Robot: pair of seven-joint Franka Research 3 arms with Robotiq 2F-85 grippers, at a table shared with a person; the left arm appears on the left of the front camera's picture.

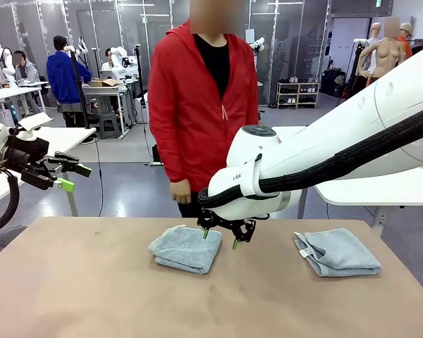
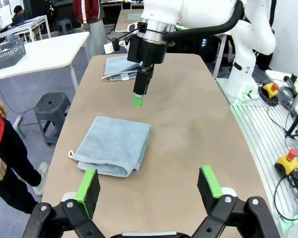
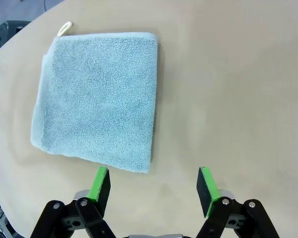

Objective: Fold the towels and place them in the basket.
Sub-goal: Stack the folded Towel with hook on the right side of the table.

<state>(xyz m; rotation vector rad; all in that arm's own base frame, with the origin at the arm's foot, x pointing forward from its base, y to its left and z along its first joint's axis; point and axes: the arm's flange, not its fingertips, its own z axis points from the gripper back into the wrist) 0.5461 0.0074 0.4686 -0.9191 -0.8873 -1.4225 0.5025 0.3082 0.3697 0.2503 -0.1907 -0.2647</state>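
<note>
Across the brown table (image 1: 92,282), the front view shows two folded towels: one (image 1: 186,248) at centre, the other (image 1: 336,251) far right. The right gripper (image 1: 219,239) hovers, jaws open, just right of the centre towel. In the left wrist view, the left gripper (image 2: 148,189) is open, away from that towel; a wire basket (image 2: 6,52) sits on another table. The right wrist view shows the towel flat. Folding looks done; basketing remains.
</note>
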